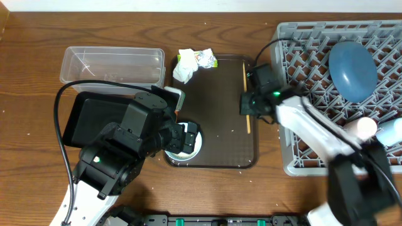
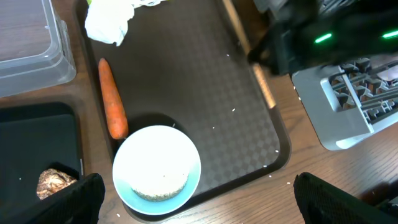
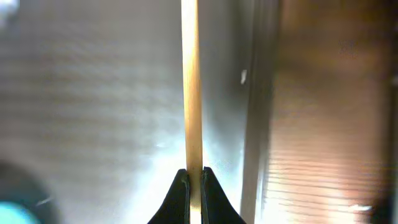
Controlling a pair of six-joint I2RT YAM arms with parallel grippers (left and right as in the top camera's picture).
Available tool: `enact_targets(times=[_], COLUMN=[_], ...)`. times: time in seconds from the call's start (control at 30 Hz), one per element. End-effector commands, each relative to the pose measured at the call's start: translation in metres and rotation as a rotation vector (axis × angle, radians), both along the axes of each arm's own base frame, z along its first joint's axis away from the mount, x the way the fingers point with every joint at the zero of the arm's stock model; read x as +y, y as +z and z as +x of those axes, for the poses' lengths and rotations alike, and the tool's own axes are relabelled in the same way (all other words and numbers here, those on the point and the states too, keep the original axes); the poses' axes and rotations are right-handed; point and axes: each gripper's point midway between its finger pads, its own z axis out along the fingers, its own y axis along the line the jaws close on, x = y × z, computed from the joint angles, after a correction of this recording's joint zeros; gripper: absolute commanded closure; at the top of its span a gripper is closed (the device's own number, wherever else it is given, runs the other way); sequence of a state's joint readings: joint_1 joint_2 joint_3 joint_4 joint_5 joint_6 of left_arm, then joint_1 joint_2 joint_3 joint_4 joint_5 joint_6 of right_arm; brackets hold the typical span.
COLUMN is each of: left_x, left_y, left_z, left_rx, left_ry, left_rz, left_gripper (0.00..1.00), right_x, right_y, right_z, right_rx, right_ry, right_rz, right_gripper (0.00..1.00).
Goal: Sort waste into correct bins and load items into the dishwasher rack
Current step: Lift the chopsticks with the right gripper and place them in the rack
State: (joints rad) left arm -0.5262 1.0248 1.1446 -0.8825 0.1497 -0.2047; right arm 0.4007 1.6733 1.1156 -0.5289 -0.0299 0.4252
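My right gripper (image 3: 194, 180) is shut on the wooden chopsticks (image 3: 191, 81) at the right edge of the brown serving tray (image 1: 220, 81), beside the grey dishwasher rack (image 1: 314, 63). My left gripper (image 2: 199, 205) is open above the white bowl with a pale blue outside (image 2: 157, 171) at the tray's front left. The carrot (image 2: 113, 99) lies beside the bowl. The tissue (image 1: 185, 66) and wrapper (image 1: 206, 59) lie at the tray's back left. The brown food lump (image 2: 55, 182) is in the black tray (image 1: 88, 119). The clear tub (image 1: 113, 66) looks empty. The blue plate (image 1: 353, 70), pink cup (image 1: 366, 127) and blue cup (image 1: 392, 132) are in the rack.
A few white rice grains (image 2: 234, 111) are scattered on the brown serving tray and on the wood in front of it. My right arm reaches across the rack's front left corner. The rack's near corner (image 2: 348, 118) shows in the left wrist view.
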Motion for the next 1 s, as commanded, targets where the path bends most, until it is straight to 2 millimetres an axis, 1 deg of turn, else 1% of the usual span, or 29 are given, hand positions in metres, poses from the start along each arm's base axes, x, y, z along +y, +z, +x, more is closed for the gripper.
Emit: enact_targets(times=[0.0, 0.1, 0.17, 0.27, 0.37, 0.43, 0.5, 0.53, 0.57, 0.63, 0.67, 0.73, 0.87, 0.9, 0.97], left_x=[0.002, 0.002, 0.002, 0.002, 0.002, 0.002, 0.002, 0.002, 0.002, 0.002, 0.002, 0.002, 0.002, 0.002, 0.002], left_y=[0.006, 0.006, 0.006, 0.006, 0.006, 0.006, 0.006, 0.006, 0.006, 0.006, 0.006, 0.006, 0.006, 0.006, 0.006], left_z=[0.004, 0.004, 0.004, 0.004, 0.004, 0.004, 0.004, 0.004, 0.004, 0.004, 0.004, 0.004, 0.004, 0.004, 0.004], left_rx=[-0.025, -0.025, -0.025, -0.025, -0.025, -0.025, -0.025, -0.025, -0.025, -0.025, -0.025, -0.025, -0.025, -0.025, -0.025], left_ry=[0.005, 0.005, 0.005, 0.005, 0.005, 0.005, 0.005, 0.005, 0.005, 0.005, 0.005, 0.005, 0.005, 0.005, 0.005], left_rz=[0.010, 0.010, 0.010, 0.010, 0.010, 0.010, 0.010, 0.010, 0.010, 0.010, 0.010, 0.010, 0.010, 0.010, 0.010], left_gripper=[0.02, 0.02, 0.02, 0.02, 0.02, 0.02, 0.02, 0.02, 0.02, 0.02, 0.02, 0.02, 0.02, 0.02, 0.02], right_x=[-0.021, -0.046, -0.069, -0.109, -0.136, -0.144, -0.145, -0.145, -0.140, -0.126, -0.117, -0.100, -0.054, -0.044, -0.028], right_y=[0.062, 0.082, 0.085, 0.077, 0.062, 0.052, 0.045, 0.043, 0.043, 0.048, 0.053, 0.065, 0.092, 0.096, 0.098], right_z=[0.007, 0.002, 0.001, 0.002, 0.005, 0.006, 0.006, 0.007, 0.007, 0.007, 0.006, 0.004, -0.006, -0.009, -0.015], right_rx=[-0.165, -0.207, -0.207, -0.173, -0.125, -0.096, -0.077, -0.072, -0.074, -0.093, -0.110, -0.142, -0.203, -0.207, -0.202], right_ry=[0.077, 0.096, 0.077, 0.040, 0.018, 0.010, 0.023, 0.025, 0.036, 0.072, 0.094, 0.125, 0.199, 0.206, 0.224], right_rz=[-0.020, -0.064, -0.107, -0.203, -0.243, -0.249, -0.258, -0.257, -0.241, -0.191, -0.165, -0.108, 0.044, 0.068, 0.087], right_gripper=[0.99, 0.99, 0.99, 0.99, 0.99, 0.99, 0.99, 0.99, 0.90, 0.63, 0.57, 0.53, 0.48, 0.48, 0.47])
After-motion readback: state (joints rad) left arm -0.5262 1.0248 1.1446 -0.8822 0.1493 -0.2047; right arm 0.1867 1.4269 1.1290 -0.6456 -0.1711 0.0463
